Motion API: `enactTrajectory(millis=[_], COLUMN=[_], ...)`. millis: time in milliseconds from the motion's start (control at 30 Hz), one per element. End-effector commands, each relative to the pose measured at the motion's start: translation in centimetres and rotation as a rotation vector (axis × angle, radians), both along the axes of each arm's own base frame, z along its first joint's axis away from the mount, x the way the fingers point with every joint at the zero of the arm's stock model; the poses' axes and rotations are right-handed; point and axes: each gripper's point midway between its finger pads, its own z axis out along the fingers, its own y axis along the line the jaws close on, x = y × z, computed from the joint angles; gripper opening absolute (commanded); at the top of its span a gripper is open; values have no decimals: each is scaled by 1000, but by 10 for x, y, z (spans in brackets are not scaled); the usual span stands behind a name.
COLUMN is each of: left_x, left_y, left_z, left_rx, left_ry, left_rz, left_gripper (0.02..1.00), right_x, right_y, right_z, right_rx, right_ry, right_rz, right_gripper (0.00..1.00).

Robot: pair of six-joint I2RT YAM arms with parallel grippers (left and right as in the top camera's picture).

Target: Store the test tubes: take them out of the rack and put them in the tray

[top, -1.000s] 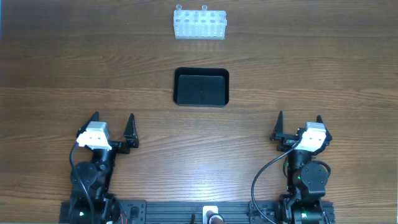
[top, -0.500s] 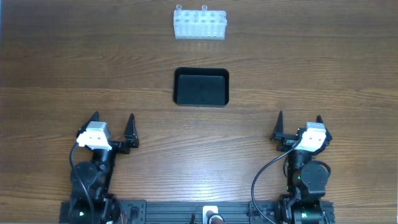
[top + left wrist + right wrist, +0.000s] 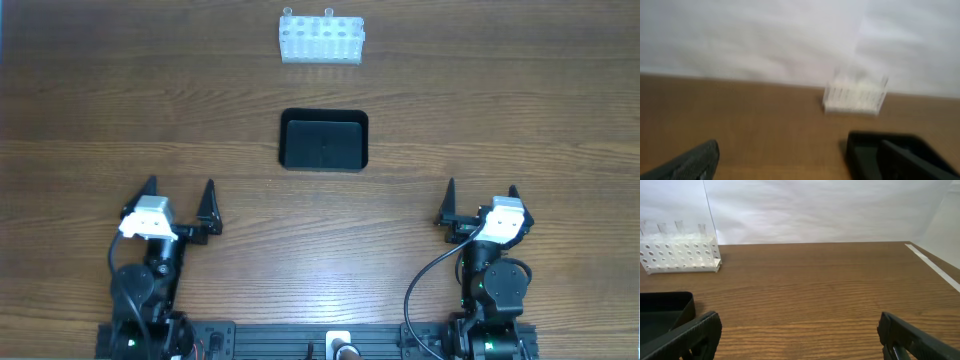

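You have the left tool (image 3: pixel 181 185) and right tool (image 3: pixel 481 186) both spread and empty, about equally far off on the near side of the tray (image 3: pixel 324 158), while the test tubes (image 3: pixel 702 229), seemingly few, stand upright in the rack (image 3: pixel 321 42) beyond that tray.

wooden table (image 3: pixel 520 110), white wall (image 3: pixel 815 210)

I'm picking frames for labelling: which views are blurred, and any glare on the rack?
Left wrist view: blurred throughout, rack and tray smeared. Right wrist view: sharp, the rack's holes distinct, no glare. Top view: sharp, evenly lit, no glare.
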Motion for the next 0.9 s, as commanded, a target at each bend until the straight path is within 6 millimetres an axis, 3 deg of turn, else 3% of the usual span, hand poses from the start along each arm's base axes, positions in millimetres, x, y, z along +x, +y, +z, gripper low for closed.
enactTrajectory(millis=[33,167,267,400,433,533,567,600,800,900], left_x=[10,38,72,126,154,195,221,233,297,319], left_y=[2,0,-3,-19,-33,-52,-64,-70,-109,-120], left_z=[25,57,78,93,96,93,88,84,57,38], left_rx=[7,26,31,49,76,95,110,116,150,158], left_ry=[-53,-19,41,116,152,231,292,322,450,508], left_rz=[5,9,5,-27,-53,-62,-64,-67,-108,-117], left_gripper=[998,996,998,998,998,998,998,998,998,998], right_x=[0,0,0,0,0,0,0,0,0,0], right_y=[0,0,0,0,0,0,0,0,0,0], right_z=[-2,-2,-2,-2,-2,-2,-2,-2,-2,-2], right_rx=[4,4,4,4,4,4,4,4,4,4], right_ry=[0,1,0,0,0,0,0,0,0,0], right_rz=[4,4,4,4,4,4,4,4,4,4], right_gripper=[993,991,991,991,993,993,991,993,993,993])
